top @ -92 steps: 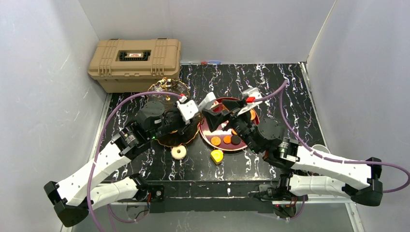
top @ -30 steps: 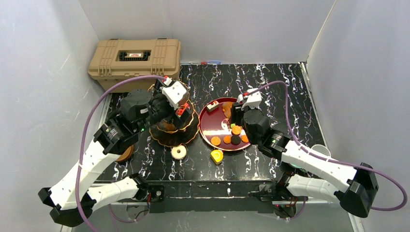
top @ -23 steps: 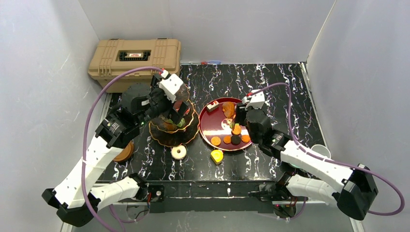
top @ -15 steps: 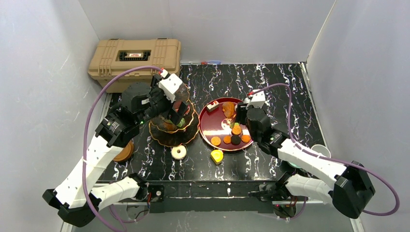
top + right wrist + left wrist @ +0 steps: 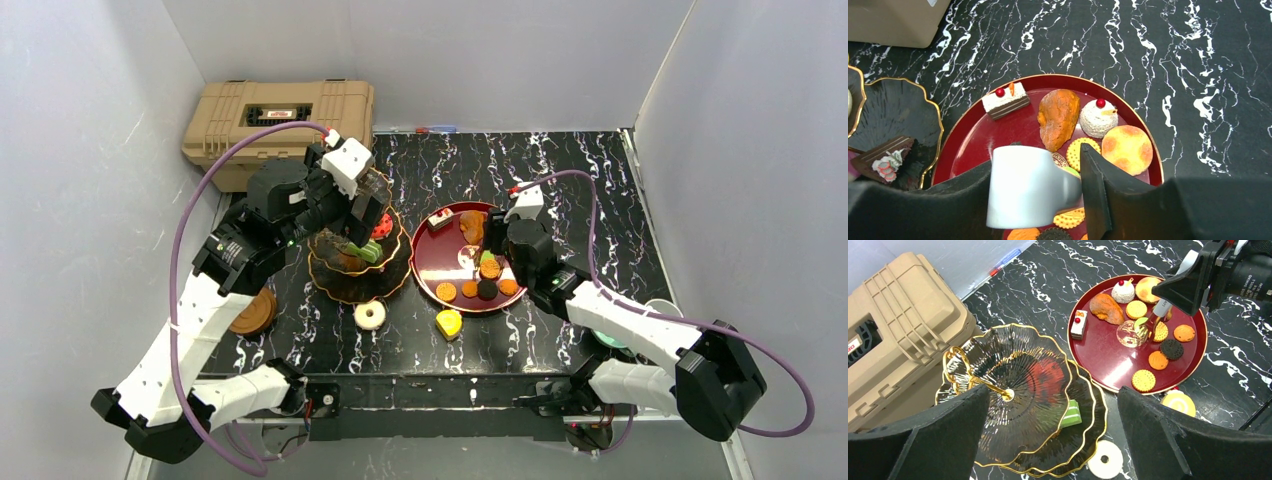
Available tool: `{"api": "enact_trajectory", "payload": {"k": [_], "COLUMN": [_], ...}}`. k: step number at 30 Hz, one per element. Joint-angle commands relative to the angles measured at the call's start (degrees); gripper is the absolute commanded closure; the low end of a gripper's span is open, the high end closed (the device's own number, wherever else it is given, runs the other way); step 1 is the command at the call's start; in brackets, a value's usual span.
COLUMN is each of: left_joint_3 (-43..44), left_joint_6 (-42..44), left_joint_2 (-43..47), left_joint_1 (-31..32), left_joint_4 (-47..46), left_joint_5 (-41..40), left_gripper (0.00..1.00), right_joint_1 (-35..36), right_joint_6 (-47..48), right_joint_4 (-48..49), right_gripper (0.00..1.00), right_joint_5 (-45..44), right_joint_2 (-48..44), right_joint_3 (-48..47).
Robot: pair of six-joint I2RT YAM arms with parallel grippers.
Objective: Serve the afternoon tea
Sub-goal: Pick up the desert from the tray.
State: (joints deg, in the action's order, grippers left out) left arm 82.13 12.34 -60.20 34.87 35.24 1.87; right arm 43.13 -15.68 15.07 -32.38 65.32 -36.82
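Observation:
The dark three-tier stand (image 5: 345, 275) with gold rims stands left of the red tray (image 5: 447, 268). A green cake (image 5: 1071, 415) and a chocolate slice (image 5: 885, 157) lie on its tiers. My left gripper (image 5: 1052, 392) hangs open above the stand, holding nothing. On the tray (image 5: 1108, 360) lie biscuits, a croissant (image 5: 1058, 117), a cream puff (image 5: 1097, 117) and a strawberry slice (image 5: 1005, 100). My right gripper (image 5: 1040, 167) is over the tray, shut on a white tool (image 5: 1028, 187) whose tip sits at a small green sweet (image 5: 1142, 321).
A white donut (image 5: 370, 315) and a yellow roll cake (image 5: 449, 323) lie on the table in front of the stand and tray. A brown saucer (image 5: 252, 312) sits at the left. The big tan case (image 5: 280, 120) stands at the back left. Cups (image 5: 660, 306) show behind the right arm.
My left gripper has drawn back and up over the stand, now open. The right gripper has closed on the white tool and come down over the tray.

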Motion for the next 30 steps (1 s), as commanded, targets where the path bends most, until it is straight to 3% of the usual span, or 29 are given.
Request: {"api": "enact_trajectory", "payload": {"k": [1,9,17,24,30], "left_joint_3": [1.91,3.04,8.90,13.59,16.46], "left_joint_6": [-0.39,-0.41,-2.35,-5.08,-5.45], "left_joint_2": [0.61,0.21,-2.28,-5.39,-8.32], "left_joint_1": [-0.57,-0.94,-3.69,-17.83,-30.84], "left_joint_4": [1.23,2.29,6.46,9.38,12.61], "left_joint_5": [-0.99,-2.40,-4.13,2.14,8.61], "left_gripper": [0.02,0.02,0.02,0.02,0.02], "right_joint_1": [-0.24,-0.25,-0.24,2.11,5.61], "right_joint_6": [0.03,2.63,5.13,5.14,5.58], "right_joint_4": [1.19,-1.01,-7.77,-13.06,-16.54], "right_gripper": [0.51,0.74,0.82,0.83,0.84], "right_joint_5": [0.52,0.74,6.32,12.67,16.33], "right_joint_2": [-0.35,-3.79,-4.71,-0.43,8.44], "right_joint_3": [0.59,-0.21,-11.40,-28.73,-47.37]}}
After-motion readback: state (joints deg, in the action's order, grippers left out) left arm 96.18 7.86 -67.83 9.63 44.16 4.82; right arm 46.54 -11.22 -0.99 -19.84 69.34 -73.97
